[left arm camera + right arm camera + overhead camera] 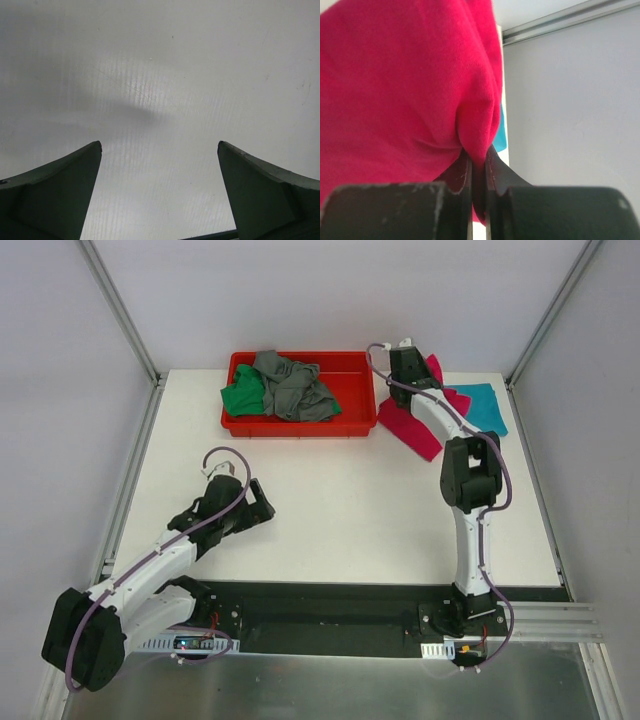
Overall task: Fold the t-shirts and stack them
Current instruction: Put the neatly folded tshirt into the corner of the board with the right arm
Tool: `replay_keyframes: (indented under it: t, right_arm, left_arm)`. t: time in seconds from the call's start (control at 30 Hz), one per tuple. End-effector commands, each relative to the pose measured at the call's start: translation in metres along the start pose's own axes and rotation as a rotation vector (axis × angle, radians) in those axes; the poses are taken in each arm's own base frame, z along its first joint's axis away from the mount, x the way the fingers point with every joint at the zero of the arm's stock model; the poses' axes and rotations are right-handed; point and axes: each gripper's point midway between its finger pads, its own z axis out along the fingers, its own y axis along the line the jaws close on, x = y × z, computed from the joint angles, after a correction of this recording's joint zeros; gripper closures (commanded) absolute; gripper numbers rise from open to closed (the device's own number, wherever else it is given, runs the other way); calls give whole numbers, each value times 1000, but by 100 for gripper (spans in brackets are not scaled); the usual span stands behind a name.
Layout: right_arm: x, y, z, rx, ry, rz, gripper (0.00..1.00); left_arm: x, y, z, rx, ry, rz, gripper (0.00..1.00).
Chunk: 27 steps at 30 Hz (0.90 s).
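Observation:
The magenta-pink t-shirt (412, 427) lies at the far right of the table, partly over the teal t-shirt (485, 406). My right gripper (409, 358) is at the far edge there, shut on a fold of the pink shirt (410, 85); a sliver of teal (501, 134) shows behind it. The green t-shirt (242, 397) and the grey t-shirt (292, 386) lie crumpled in the red tray (300, 426). My left gripper (262, 506) is open and empty over bare table at the near left; its fingers (55, 195) frame only the white tabletop.
The red tray stands at the far middle of the white table (330, 500). Metal frame posts (120, 310) rise at the far corners. A black base strip (330, 615) runs along the near edge.

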Motion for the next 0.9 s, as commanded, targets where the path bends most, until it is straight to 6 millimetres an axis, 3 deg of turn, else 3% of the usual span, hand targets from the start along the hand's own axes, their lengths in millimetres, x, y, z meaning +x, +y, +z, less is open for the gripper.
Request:
replay_keyframes:
  t: [0.0, 0.17, 0.27, 0.43, 0.87]
  right_arm:
    - [-29, -41, -5, 137, -29, 130, 100]
    - [-38, -33, -11, 44, -43, 257, 100]
    - [-43, -39, -14, 39, -49, 326, 100]
    - [-58, -56, -11, 52, -74, 375, 99]
    - [-62, -101, -4, 109, -87, 431, 100]
  left_arm:
    - [-18, -12, 0, 6, -37, 20, 1]
    - [-19, -12, 5, -11, -22, 29, 1]
    - [-20, -14, 6, -12, -19, 32, 1]
    - [-22, -13, 7, -23, -20, 34, 1]
    - [-20, -9, 11, -46, -10, 39, 1]
